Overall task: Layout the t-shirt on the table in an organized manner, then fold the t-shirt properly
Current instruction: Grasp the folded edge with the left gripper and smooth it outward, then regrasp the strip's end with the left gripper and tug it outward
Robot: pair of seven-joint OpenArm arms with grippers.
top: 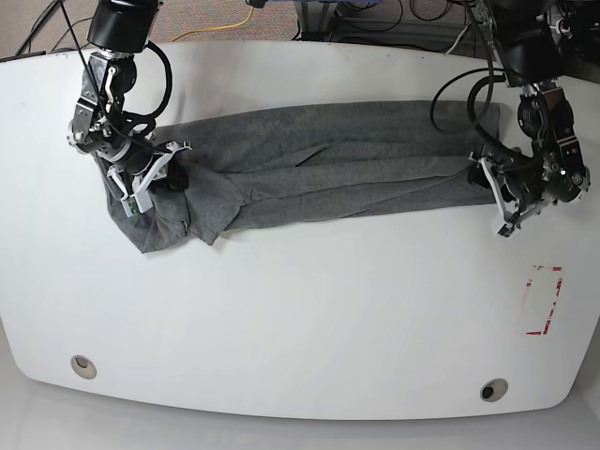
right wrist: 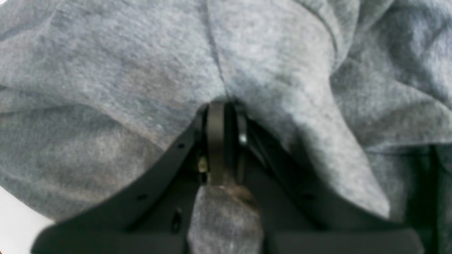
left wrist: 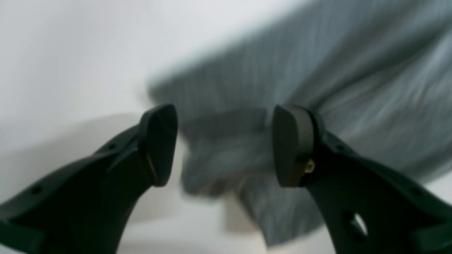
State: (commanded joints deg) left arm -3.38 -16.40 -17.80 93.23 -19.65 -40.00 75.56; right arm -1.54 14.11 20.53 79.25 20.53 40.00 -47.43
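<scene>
T-shirt (top: 309, 169): stretched in a long rumpled band across the far half of the table (top: 300, 309), bunched at the base view's left end; not yet flat.
Why held so: judging by the layout, one end is pinned so the cloth can be pulled out straight.
Right gripper (right wrist: 226, 106): closed tight, a fold of grey knit pinched between its fingers, cloth draped all around.
Left gripper (left wrist: 224, 144): jaws parted wide, nothing between them, poised just over the shirt's edge; view blurred.
Arm pose: both wrists bent low at opposite ends of the garment.
</scene>
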